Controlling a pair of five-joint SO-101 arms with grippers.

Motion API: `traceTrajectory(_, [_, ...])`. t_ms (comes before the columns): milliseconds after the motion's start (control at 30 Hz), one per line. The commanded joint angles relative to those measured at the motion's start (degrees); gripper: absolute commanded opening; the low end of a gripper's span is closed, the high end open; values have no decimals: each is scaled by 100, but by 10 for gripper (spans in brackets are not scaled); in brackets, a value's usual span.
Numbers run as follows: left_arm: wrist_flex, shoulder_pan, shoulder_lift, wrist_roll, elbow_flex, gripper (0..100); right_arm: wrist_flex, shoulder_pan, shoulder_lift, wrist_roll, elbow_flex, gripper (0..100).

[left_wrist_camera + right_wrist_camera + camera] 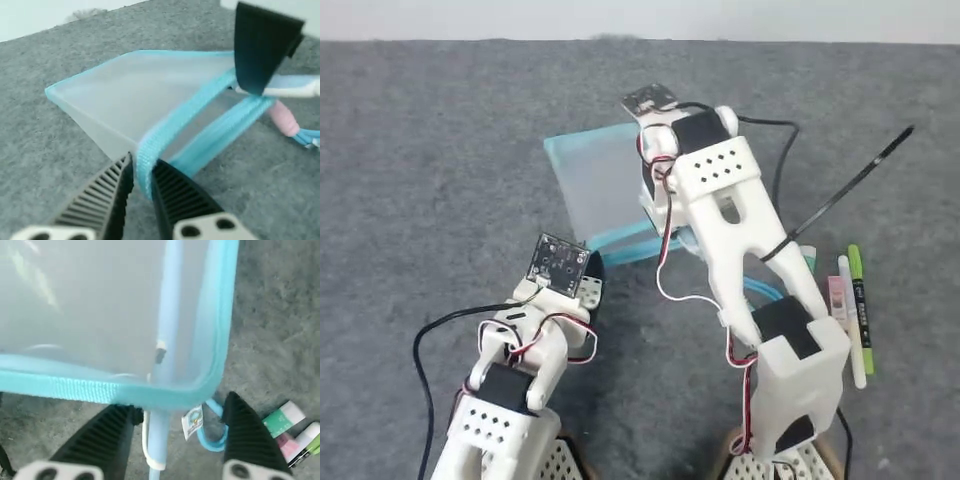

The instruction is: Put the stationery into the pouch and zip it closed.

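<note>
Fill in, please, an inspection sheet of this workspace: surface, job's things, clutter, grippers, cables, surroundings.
Surface: grey felt-like mat.
Job's things: translucent pouch, zip open, blue pen partly inside; more stationery on the mat beside the right arm.
Clutter: nothing seen.
Grippers: left gripper shut on the pouch's zip edge; right gripper open at the pouch's mouth, astride the blue pen.
Cables: black cable looped beside the left arm; red and white wires along the right arm.
Surroundings: pale strip beyond the mat's far edge.

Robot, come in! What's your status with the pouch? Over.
Left gripper shut on pouch edge. Right gripper open, blue pen partly inside. Other pens lie outside; nothing blocking.
</note>
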Motion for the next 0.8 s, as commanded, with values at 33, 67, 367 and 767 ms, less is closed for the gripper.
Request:
traceTrajectory(33, [-26, 132, -88, -79, -110, 12, 207, -145, -971, 220, -545, 263])
traceTrajectory(67, [-26, 123, -88, -79, -127, 12, 215, -145, -1147, 352, -536, 263])
traceTrajectory(367, [-35, -1380, -88, 255, -593, 12, 198, -92, -2554, 1442, 967, 263])
traceTrajectory(767, [-35, -1459, -88, 360, -374, 12, -681, 3248, -3407, 3147, 4334, 263])
